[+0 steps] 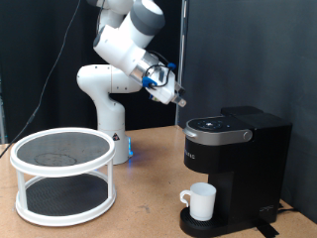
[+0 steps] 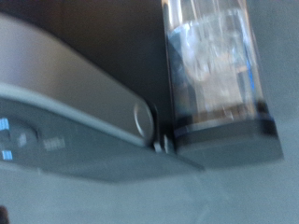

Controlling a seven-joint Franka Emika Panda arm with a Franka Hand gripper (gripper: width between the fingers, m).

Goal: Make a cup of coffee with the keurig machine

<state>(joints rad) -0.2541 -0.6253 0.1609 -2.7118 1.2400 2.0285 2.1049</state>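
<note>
The black keurig machine (image 1: 236, 149) stands on the table at the exterior view's right, lid closed. The white cup (image 1: 202, 201) sits on its round drip base, under the spout, handle to the exterior view's left. My gripper (image 1: 177, 98) hangs in the air just above and to the exterior view's left of the machine's top button panel (image 1: 219, 126), touching nothing. Nothing shows between its fingers. The wrist view is blurred and shows the machine's silver-rimmed top (image 2: 65, 89) and a clear water tank (image 2: 213, 65); the fingers do not show there.
A white two-tier round mesh stand (image 1: 63, 174) stands at the exterior view's left on the wooden table (image 1: 149, 213). The arm's white base (image 1: 107, 109) is behind it. A black curtain closes the back.
</note>
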